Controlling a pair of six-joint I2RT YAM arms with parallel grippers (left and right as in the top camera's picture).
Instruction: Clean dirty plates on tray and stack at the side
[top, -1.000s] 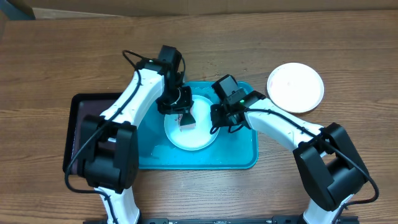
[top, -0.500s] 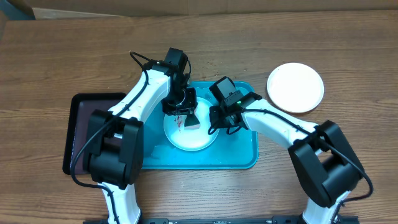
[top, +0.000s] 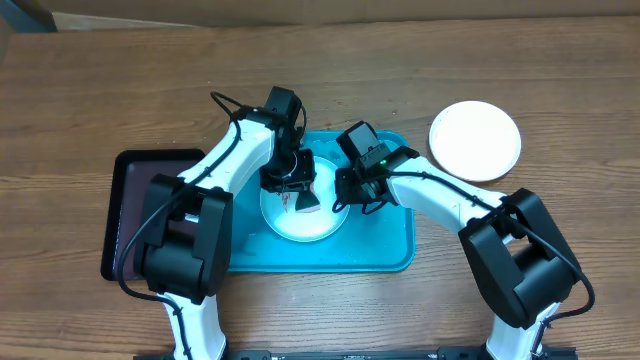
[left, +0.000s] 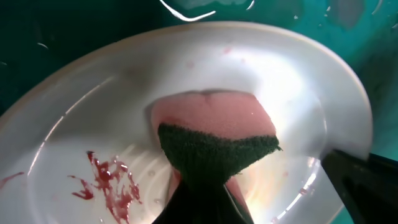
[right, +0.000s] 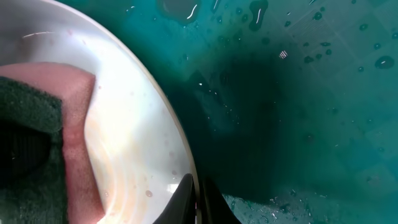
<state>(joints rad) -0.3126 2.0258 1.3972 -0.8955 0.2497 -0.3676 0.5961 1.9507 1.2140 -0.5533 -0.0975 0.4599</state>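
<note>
Brown wood-grain table (top: 100, 90) fills the overhead view. At its middle we see the turquoise tray (top: 390, 255), with a narrower black tray (top: 125, 200) just beside its left end. 1 smeared plate (top: 300, 228) lies on the turquoise tray, left of centre. 1 clean plate (top: 475, 140) sits on the bare wood beyond the tray's far right corner, apart from it. We see only these 2 plates.

We judge the step in hand to be scrubbing. The left claw (top: 300, 195) is clamped on a sponge (left: 214, 134) and presses it into the well of the smeared plate. The right claw (right: 196, 199) is pinched onto that plate's right rim and seems to be steadying it. A red smear (left: 106, 183) lies beside the sponge, not under it, so that patch is not yet wiped.

The next move, as we read it, calls for dragging the sponge across the smear with the right claw pinning the rim. Light downward pressure should stop the plate skating. Once it is clean, it would go onto the plate at the side.

The smeared plate is round, shallow and glossy, likely smooth plastic, with a wet sheen and a gently raised rim. The sponge is soft pink foam under a coarse dark-green scouring layer, and it is folded where the claw grips it. The turquoise tray looks hard and slick. It is beaded with water and has rounded corners and a low wall.
</note>
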